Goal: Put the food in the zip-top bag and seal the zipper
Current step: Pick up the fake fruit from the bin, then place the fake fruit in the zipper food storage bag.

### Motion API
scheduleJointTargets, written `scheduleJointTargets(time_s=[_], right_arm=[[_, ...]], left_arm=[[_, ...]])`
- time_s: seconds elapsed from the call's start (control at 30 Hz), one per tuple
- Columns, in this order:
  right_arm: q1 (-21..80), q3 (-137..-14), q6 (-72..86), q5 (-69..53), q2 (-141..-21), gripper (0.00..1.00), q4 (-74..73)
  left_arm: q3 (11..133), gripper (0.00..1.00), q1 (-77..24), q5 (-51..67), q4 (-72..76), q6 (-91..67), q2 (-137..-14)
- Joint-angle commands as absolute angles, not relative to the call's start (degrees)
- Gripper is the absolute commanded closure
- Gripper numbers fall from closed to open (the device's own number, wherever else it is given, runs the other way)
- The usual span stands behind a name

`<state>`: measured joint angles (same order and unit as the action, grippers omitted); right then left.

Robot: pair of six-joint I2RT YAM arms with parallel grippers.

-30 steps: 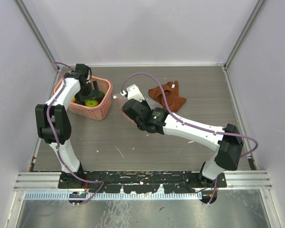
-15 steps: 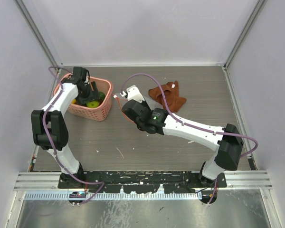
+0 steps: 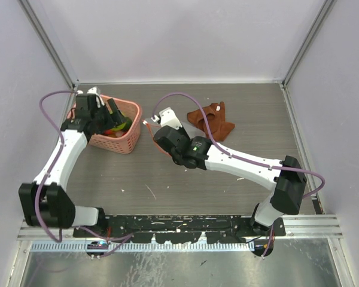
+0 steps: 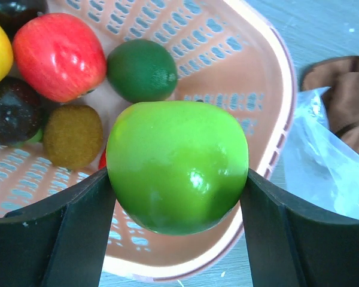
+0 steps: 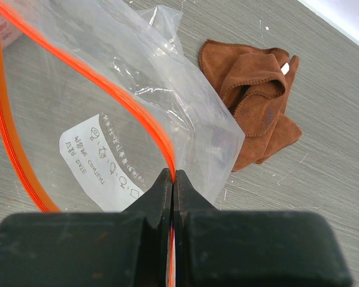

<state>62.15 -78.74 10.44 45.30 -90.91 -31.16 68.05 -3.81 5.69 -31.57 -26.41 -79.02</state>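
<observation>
1. Grey wood-grain desk [image 3: 167,179], plain pale walls [image 3: 179,36] on three sides.
2. Right claw [image 5: 172,177] pinched tight on the thin red zipper [image 5: 107,89] of the clear, crinkly bag [image 5: 102,137]. The bag's mouth gapes.
3. Left claw [image 4: 177,197] clamped on a glossy green apple [image 4: 177,149], above a pink perforated basket [image 4: 275,72] holding more fruit [image 4: 57,54]. The bag lies just beside the basket.
4. Crumpled brown cloth [image 5: 257,101] beyond the bag.

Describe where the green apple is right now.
In the left wrist view, the green apple sits clamped in the left gripper over the pink basket, with a lime and a red apple in the basket behind it.
</observation>
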Motion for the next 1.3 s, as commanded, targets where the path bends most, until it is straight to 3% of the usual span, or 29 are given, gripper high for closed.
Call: scheduleJointTargets(time_s=[0.0,0.63,1.27], right_arm=[[62.41,-79.96,10.62,46.03,-89.24,1.00,-28.94],[62.23,-83.77,12.02,41.97,-91.66,1.00,-32.11],[58.95,-85.72,14.16,27.39,-88.82,1.00,-33.20]], left_arm=[[61.51,0.59,-4.92,10.68,-16.90,-28.95,-69.61],[40.83,0.68,-18.31,11.21,10.16,-28.07,-49.47],[26.95,0.67,-35.05,5.83,35.41,-16.12,-48.66]])
